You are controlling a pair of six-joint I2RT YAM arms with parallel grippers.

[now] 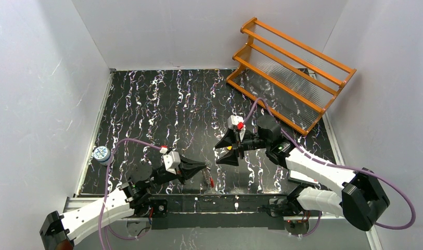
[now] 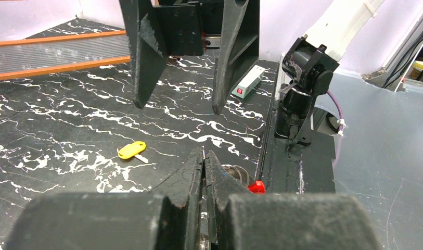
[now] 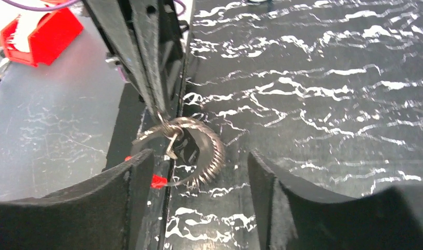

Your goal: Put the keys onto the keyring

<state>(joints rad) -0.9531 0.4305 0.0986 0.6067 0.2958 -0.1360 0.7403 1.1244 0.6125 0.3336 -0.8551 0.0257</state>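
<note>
The left pincer (image 2: 204, 156) pinched the keyring (image 3: 201, 151) at the worktop's (image 1: 146, 104) near edge, probably steadying it for threading. The right pincer (image 2: 179, 107) hung spread over the loose yellow key (image 2: 131, 150).
</note>
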